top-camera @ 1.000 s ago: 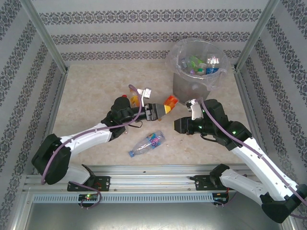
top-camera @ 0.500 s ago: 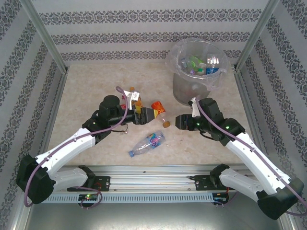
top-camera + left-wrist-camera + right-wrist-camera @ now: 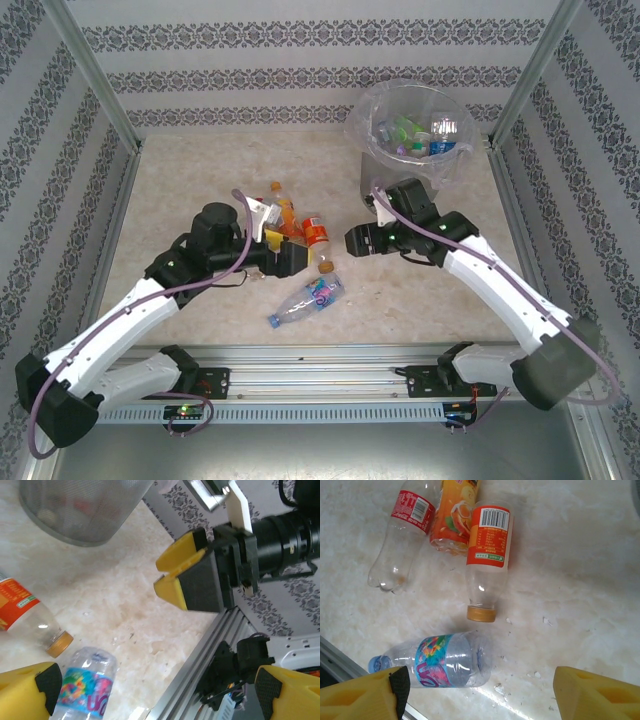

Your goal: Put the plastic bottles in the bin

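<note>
Four plastic bottles lie on the table between my grippers. An orange-labelled one [image 3: 315, 234] [image 3: 488, 550] [image 3: 22, 609] points its gold cap toward me. Behind it lie an orange juice bottle [image 3: 284, 211] [image 3: 453, 515] and a red-labelled one [image 3: 400, 532]. A blue-labelled bottle [image 3: 309, 299] [image 3: 440, 660] [image 3: 82, 690] rests nearer the front rail. The bin [image 3: 408, 150] [image 3: 75, 510] stands at the back right with several bottles inside. My left gripper [image 3: 298, 260] [image 3: 160, 700] is open and empty beside the orange-labelled bottle. My right gripper [image 3: 352, 240] [image 3: 480, 700] [image 3: 175, 572] hovers open and empty over the bottles.
An aluminium rail [image 3: 320, 355] [image 3: 200, 670] runs along the table's front edge. Patterned walls and metal posts [image 3: 95, 80] close in the sides and back. Small white flecks [image 3: 540, 672] dot the marble top.
The orange-labelled bottle moved to the left and now lies on the table. My left arm drew back to the left, and my right gripper swung left and farther back.
</note>
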